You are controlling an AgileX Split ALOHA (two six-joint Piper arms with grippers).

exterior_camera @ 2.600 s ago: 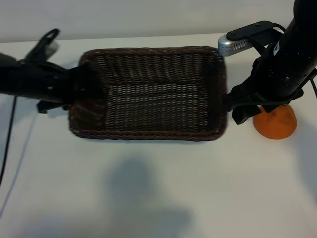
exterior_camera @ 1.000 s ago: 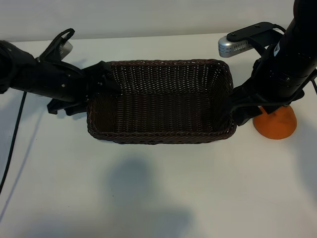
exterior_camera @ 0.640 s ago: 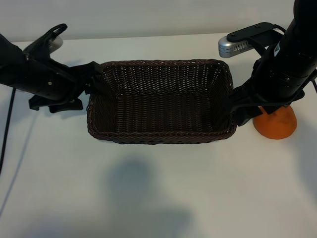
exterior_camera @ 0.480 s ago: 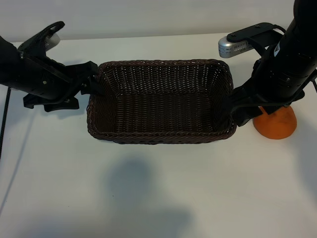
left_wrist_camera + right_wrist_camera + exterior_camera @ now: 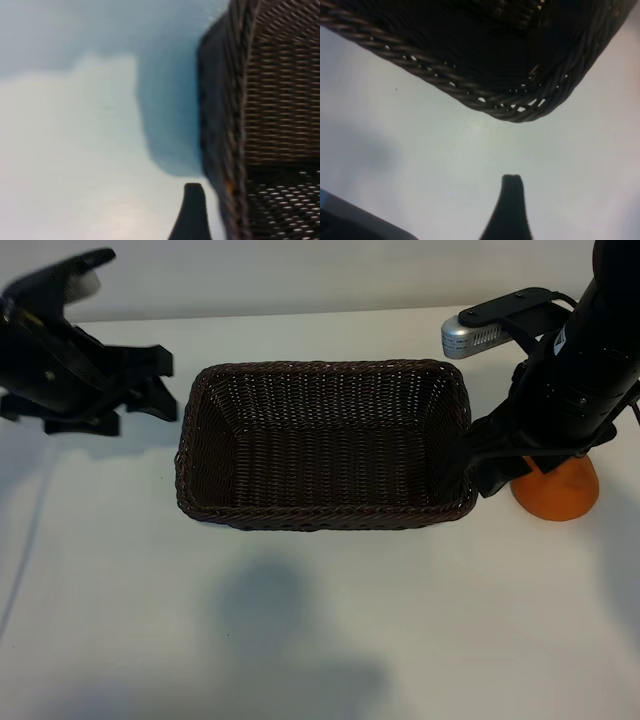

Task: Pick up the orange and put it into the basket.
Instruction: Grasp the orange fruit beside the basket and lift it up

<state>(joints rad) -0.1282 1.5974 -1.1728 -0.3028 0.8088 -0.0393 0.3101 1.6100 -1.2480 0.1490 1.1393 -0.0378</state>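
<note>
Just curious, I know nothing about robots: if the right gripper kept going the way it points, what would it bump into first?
Probably the bare white table: the right gripper points down just beside the basket corner, though depth is unclear.

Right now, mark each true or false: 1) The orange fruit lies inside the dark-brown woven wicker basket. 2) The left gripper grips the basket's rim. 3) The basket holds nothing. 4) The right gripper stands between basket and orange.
1) False: the orange fruit sits on the white table, right of the dark-brown woven wicker basket.
2) False: the left gripper is clear of the rim, holding nothing.
3) True.
4) True: the right gripper stands open by the basket's right end.
</note>
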